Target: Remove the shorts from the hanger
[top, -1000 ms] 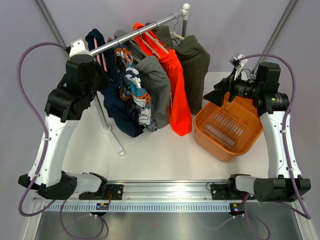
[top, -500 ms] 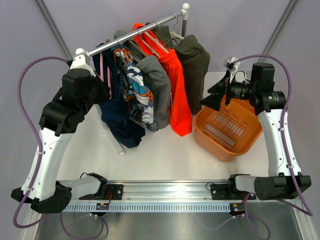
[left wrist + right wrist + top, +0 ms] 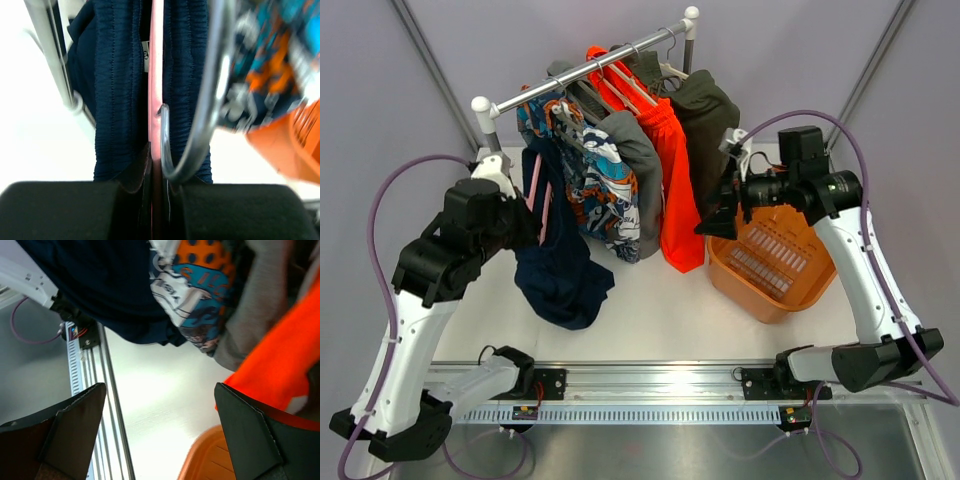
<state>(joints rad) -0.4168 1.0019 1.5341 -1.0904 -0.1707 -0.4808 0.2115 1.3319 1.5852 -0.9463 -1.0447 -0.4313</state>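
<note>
Left gripper (image 3: 524,226) is mine, and it is clamped tight on the hanger (image 3: 533,183). In the left wrist view the pale pink bar (image 3: 156,75) runs straight out from between the pads of the left gripper (image 3: 156,167). A grey metal hook curls just beside them.

The navy shorts (image 3: 556,275) are draped over that bar, one fold on each side (image 3: 117,90). They hang below my left gripper over the left half of the bench, low toward the near edge. From above, the hanger looks to be off the rail (image 3: 590,68), on the near side of its left end. Its long axis runs roughly from the near edge toward the far edge.

My right gripper (image 3: 712,213) is spread wide and holds nothing. It sits above the left rim of the orange basket (image 3: 760,305) on the right half of the bench, and it faces the left edge. In its wrist view the dark navy cloth fills the upper left, beyond the open gripper (image 3: 160,390).

So the shorts lie to the left of my free gripper and well apart from it. The patterned shorts (image 3: 602,185) and the orange garment (image 3: 675,185) hang on the rail between the two. I judge the free gripper should travel toward the left edge on the near side of those clothes. It should take the loose lower cloth and pull across the bar.
</note>
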